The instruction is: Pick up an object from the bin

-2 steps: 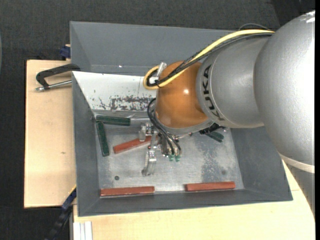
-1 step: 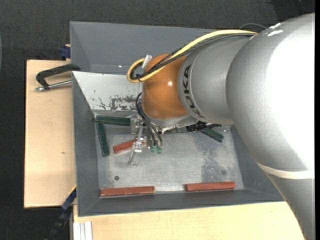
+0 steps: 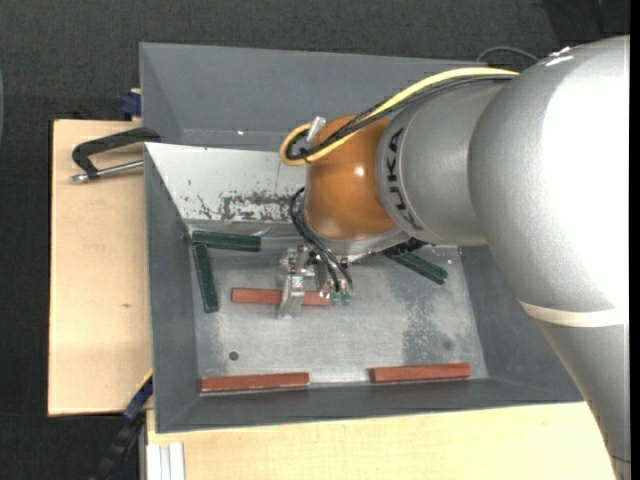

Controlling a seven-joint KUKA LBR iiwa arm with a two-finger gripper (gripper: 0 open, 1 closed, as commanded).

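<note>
At centre of the grey bin (image 3: 168, 298), noted the gripper (image 3: 298, 290) set low upon a short red-brown bar (image 3: 255, 295) lying flat on the floor, long way from 9 to 3 o'clock. Cannot tell whether spread or pinched. Saw no lift of the bar. Judged mid-grasp at best, with closing, raising and clearing the rim yet to do. Logged two green sticks (image 3: 207, 276) at 9 to 10 o'clock, another green stick (image 3: 418, 266) at 3, two long red-brown bars (image 3: 255, 380) along the wall at 6
</note>
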